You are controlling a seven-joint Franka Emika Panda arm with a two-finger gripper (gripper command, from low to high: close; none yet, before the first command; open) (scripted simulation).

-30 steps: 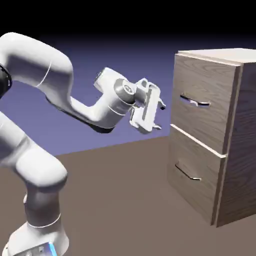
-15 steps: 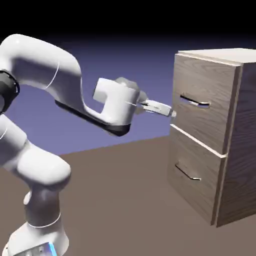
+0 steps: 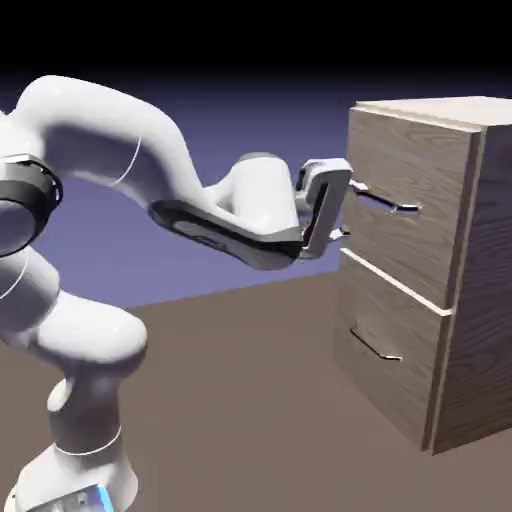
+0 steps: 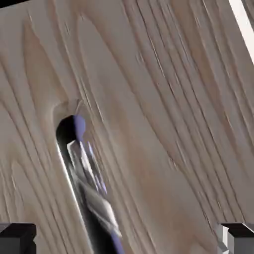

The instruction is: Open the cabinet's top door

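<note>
Now arm stretched level, gripper [image 3: 341, 208] wide open, just before top door [image 3: 405, 215] handle [image 4: 87, 188]

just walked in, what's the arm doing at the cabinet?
The white arm has its gripper right up at the cabinet, level with the silver bar handle of the top door. The jaws are open and hold nothing. In the hand view the handle sits between the two fingertips, off toward the left one, not yet gripped. The top door looks shut, flush with the front; the lower panel is shut too.
</note>
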